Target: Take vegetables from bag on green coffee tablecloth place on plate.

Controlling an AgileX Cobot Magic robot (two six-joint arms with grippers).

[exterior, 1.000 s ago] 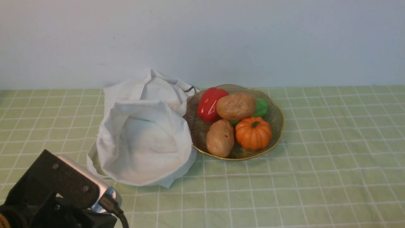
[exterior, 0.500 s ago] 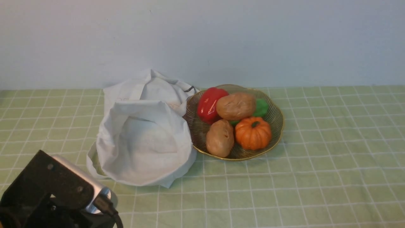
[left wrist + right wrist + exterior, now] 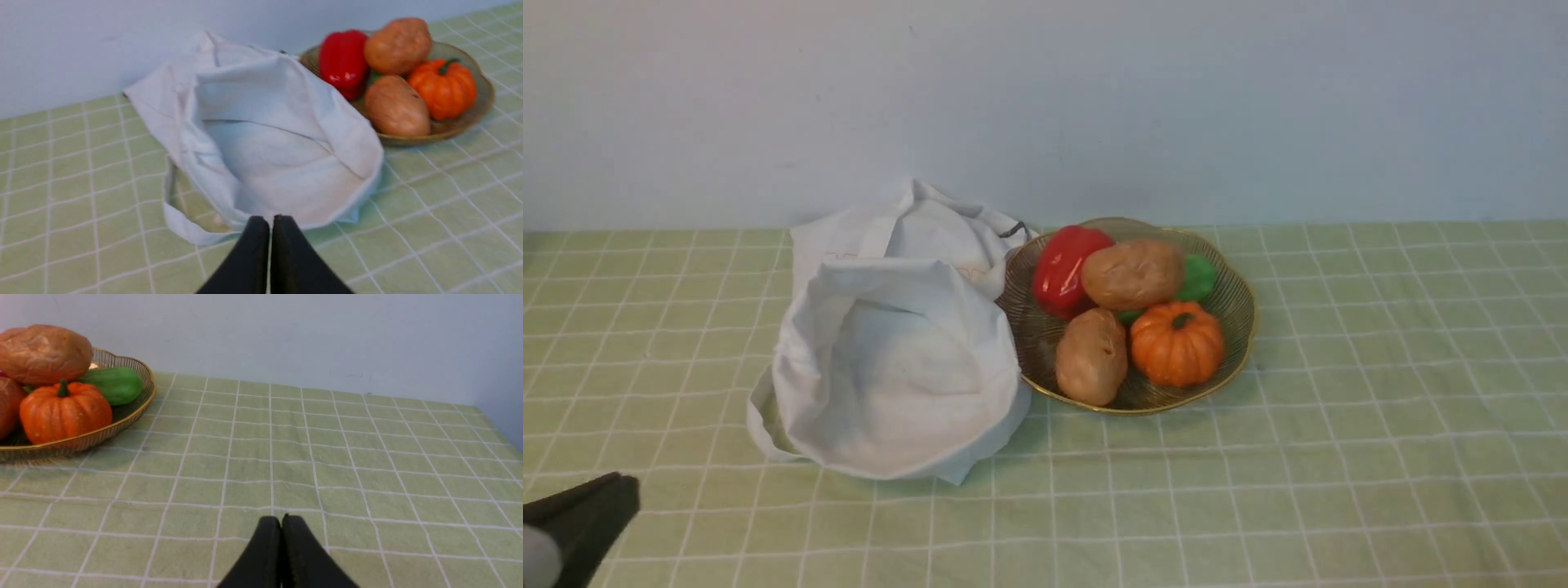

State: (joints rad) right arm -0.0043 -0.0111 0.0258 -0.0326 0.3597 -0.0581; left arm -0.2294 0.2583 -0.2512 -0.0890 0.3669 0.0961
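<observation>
Our left gripper [image 3: 271, 222] is clenched, its 2 black fingers [image 3: 253, 245] pressed flat together with nothing between them. It hangs above the cloth [image 3: 81, 171] just short of the near edge of the bag [image 3: 261, 134] and is apart from it. In the front view only a dark corner of our left arm [image 3: 580, 523] shows, at the lower left edge.

Our right gripper [image 3: 281, 522] is clenched too, empty, its fingers [image 3: 300, 547] meeting tip to tip. It sits over bare cloth, well apart from the plate [image 3: 135, 412], which lies off toward our left.

The bag lies slumped on the cloth to the left of the plate, its mouth gaping toward us and its far side touching or overlapping the plate rim [image 3: 1021, 371]; we cannot tell which. A small dark cord [image 3: 1013, 229] shows at its far edge. We see only white fabric inside the opening.

The plate holds 5 items. The potato [image 3: 1133, 273] rests at the back, lying across the top of the others, between the red pepper [image 3: 1063, 269] on its left and the green vegetable [image 3: 1199, 278] on its right. In front sit the paler potato [image 3: 1091, 356] on the left and the pumpkin [image 3: 1177, 343] on the right, touching each other. From the right wrist view the potato sits directly above the pumpkin, with the green vegetable beside them against the rim.
</observation>
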